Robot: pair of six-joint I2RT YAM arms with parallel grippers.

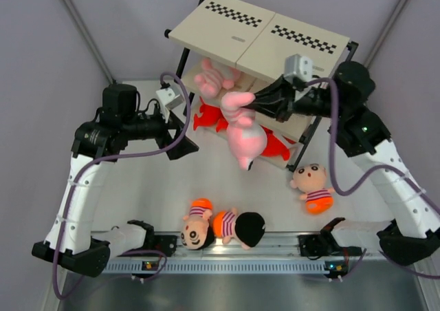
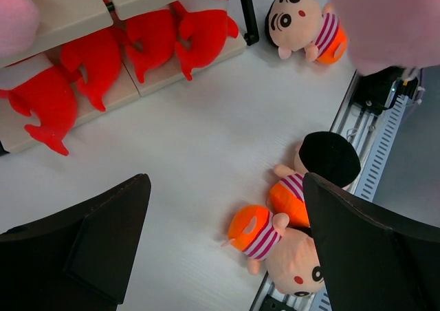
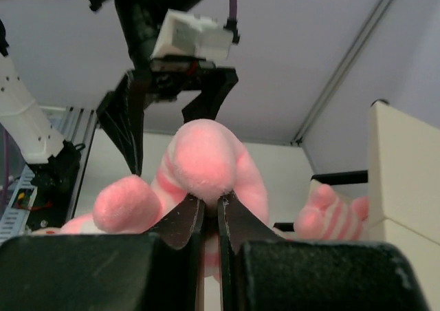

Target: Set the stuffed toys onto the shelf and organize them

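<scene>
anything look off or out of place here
Two boy dolls lie tumbled together against the near rail, one showing only its hair. A third doll lies beside the shelf foot. The pink plush dangles from the right gripper.

Shelf (image 1: 261, 32) partly stocked.
One pink plush (image 1: 213, 79) lies inside it; second pink plush (image 1: 244, 135) hangs before it; three dolls (image 1: 313, 186) (image 1: 199, 227) (image 1: 239, 227) lie outside it.

Looking down from high up; looking down nearer from left wrist, sharing boy dolls (image 1: 311, 179); peering sideways, close, from right wrist.
</scene>
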